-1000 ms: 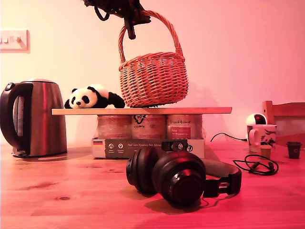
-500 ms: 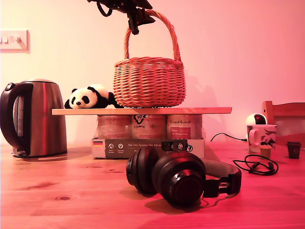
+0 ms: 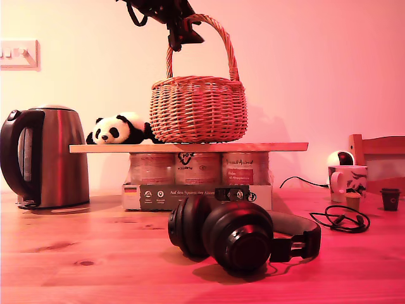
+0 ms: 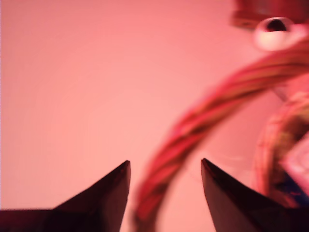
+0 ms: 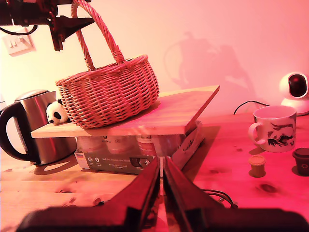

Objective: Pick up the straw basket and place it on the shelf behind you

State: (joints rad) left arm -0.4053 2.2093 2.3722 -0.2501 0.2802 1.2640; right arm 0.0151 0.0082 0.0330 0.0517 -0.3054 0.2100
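The straw basket (image 3: 199,109) sits flat on the shelf (image 3: 278,147) — room toward the exterior view's right edge. Your first hand (image 4: 165,166) gapes around the handle, not touching; your second hand (image 5: 161,166) is nearly closed, empty.

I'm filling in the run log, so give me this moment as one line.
phase: release | straw basket: upright on shelf, beside toy panda | my first hand: open around handle | my second hand: shut, empty
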